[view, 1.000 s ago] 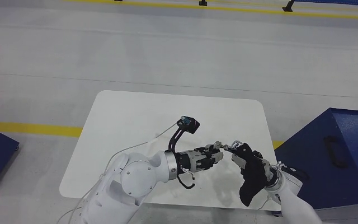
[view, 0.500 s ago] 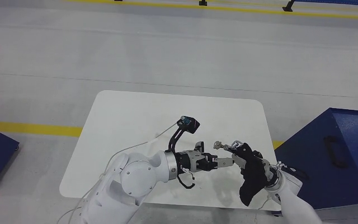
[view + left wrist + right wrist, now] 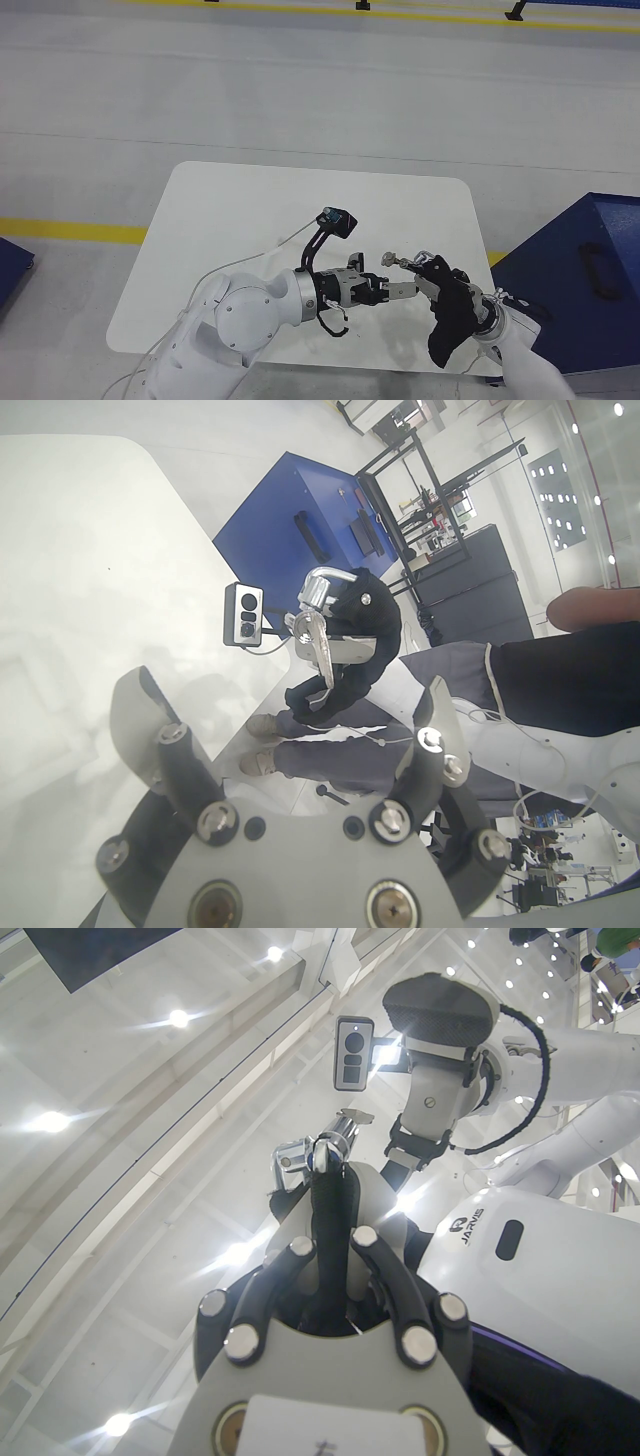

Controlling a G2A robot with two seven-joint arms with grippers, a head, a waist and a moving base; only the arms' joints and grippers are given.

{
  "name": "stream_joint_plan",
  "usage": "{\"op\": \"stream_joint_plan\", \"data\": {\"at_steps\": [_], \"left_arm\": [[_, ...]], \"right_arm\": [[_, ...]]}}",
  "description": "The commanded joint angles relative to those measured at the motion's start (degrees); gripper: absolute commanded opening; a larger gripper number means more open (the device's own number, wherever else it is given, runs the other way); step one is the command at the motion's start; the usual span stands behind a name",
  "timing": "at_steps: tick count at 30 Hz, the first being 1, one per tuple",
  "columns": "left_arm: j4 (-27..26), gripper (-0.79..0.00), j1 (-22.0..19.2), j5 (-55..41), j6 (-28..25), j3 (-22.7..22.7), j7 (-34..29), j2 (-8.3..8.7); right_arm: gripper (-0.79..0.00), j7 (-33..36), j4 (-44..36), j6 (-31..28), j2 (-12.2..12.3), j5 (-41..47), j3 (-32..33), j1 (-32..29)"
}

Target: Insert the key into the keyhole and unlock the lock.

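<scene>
the lock (image 3: 314,592) is held up off the white table (image 3: 250,210), about midway between its near and far edges on the right arm's side. it is clamped at the tip of the right gripper (image 3: 325,1173), whose fingers are drawn close together around it. a black cloth (image 3: 450,310) is wrapped over that gripper and wrist, and a strip of it is pinched between the fingers along with the lock. the curved shackle is seen at the lock's far end, toward the blue cabinet (image 3: 590,260) beside the table. the key (image 3: 357,1116) is seen sticking out of the lock's other end, aimed toward the left arm. how deep it sits in the keyhole cannot be told.

the left gripper (image 3: 286,679) is held level above the table, facing the lock and the key from the left and near them, but apart from both. its fingers (image 3: 150,700) are spread wide and nothing is held between them. in the top view the two grippers are seen tip to tip with a small gap between them, the left gripper (image 3: 395,291) set slightly nearer the table's near edge than the lock (image 3: 412,262). the left arm's wrist camera is seen raised on its bracket above the table's middle
</scene>
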Motion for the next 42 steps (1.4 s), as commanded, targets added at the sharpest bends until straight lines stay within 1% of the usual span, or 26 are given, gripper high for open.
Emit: {"op": "stream_joint_plan", "data": {"at_steps": [1,3,5,8,10,13,15,17,19,24,27,29,32,35,40,42], "left_arm": [[0.7,0.000,0.6,-1.0,1.0,-0.8,1.0,0.03],[0.5,0.000,1.3,-3.8,2.3,-3.1,0.8,0.24],[0.1,0.000,1.6,-4.7,5.5,-5.3,-0.8,0.58],[-0.7,0.000,2.2,-8.1,7.7,-7.6,-2.6,0.87],[-0.4,0.000,1.7,-8.3,8.4,-7.3,-4.4,0.99],[0.6,0.000,0.0,-8.5,9.0,-6.0,-4.7,0.84],[1.2,-0.065,-1.3,-6.8,8.8,-5.0,-4.5,0.81],[1.7,-0.099,-2.1,-7.5,7.2,-4.0,-4.9,0.68],[2.3,-0.105,-3.0,-6.5,6.7,-3.4,-5.0,0.67],[2.0,-0.160,-4.0,-5.1,3.9,-2.3,-4.4,0.70],[1.9,-0.397,-4.1,-3.6,3.5,-2.3,-3.9,0.83],[2.1,-0.437,-4.1,-3.7,3.2,-2.4,-3.9,0.90],[2.5,-0.437,-4.3,-4.2,3.1,-2.8,-4.0,0.98],[2.7,-0.462,-4.4,-5.0,2.9,-3.1,-4.4,1.07],[2.9,-0.465,-4.5,-5.7,2.7,-3.9,-5.3,1.31],[2.9,-0.523,-4.6,-5.7,2.5,-3.9,-5.7,1.39]], "right_arm": [[-0.785,-0.8,-1.5,-5.6,-0.1,-2.5,0.5,-0.6],[-0.785,-0.2,-1.9,-9.3,-0.1,-3.7,1.1,-1.6],[-0.785,1.0,-2.1,-10.7,-0.1,-4.5,1.9,-2.0],[-0.785,4.4,-1.7,-14.7,0.2,-8.5,3.3,-2.6],[-0.785,6.6,-0.9,-14.8,0.3,-9.7,3.5,-2.9],[-0.785,8.4,-0.4,-16.2,0.4,-12.0,3.9,-2.8],[-0.785,8.7,0.3,-15.7,0.4,-12.1,3.9,-2.8],[-0.785,8.1,0.9,-13.7,0.3,-10.6,3.5,-2.3],[-0.785,8.0,1.1,-11.6,0.3,-10.5,3.1,-1.6],[-0.785,6.2,1.7,-9.2,0.2,-11.5,1.9,-0.1],[-0.785,5.9,1.7,-8.3,0.1,-11.6,1.0,0.6],[-0.785,5.5,2.0,-7.4,-0.1,-10.8,0.5,1.1],[-0.785,5.1,2.6,-6.2,-0.2,-9.9,0.0,1.9],[-0.785,4.9,3.0,-5.4,-0.3,-9.6,-0.4,2.5],[-0.785,5.0,3.5,-4.1,-0.4,-9.1,-0.9,3.4],[-0.785,5.2,3.8,-2.8,-0.4,-8.5,-1.2,3.7]]}}
